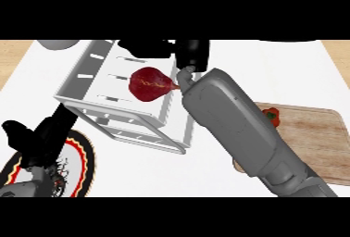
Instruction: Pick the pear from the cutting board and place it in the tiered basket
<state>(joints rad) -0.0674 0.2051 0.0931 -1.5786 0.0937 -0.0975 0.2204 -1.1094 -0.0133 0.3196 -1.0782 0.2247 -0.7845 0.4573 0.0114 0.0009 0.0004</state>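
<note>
Pear (150, 84): dark red, lying in the top tier of the basket (89, 99), free of my hands.
Basket: white, slotted walls, on the white worktop (287, 69).
Right hand (153, 47): black, above the basket's far rim; I cannot tell whether its fingers are open.
Left hand (21, 134): at lower left, over a plate (83, 152); fingers upright, relaxed, holding nothing.
Board (314, 139): wooden, at right, partly under my right forearm; a small red-and-green item (272, 115) lies on it.

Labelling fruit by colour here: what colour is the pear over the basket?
Dark red with faint yellowish streaks; the pear shows in the head view.
</note>
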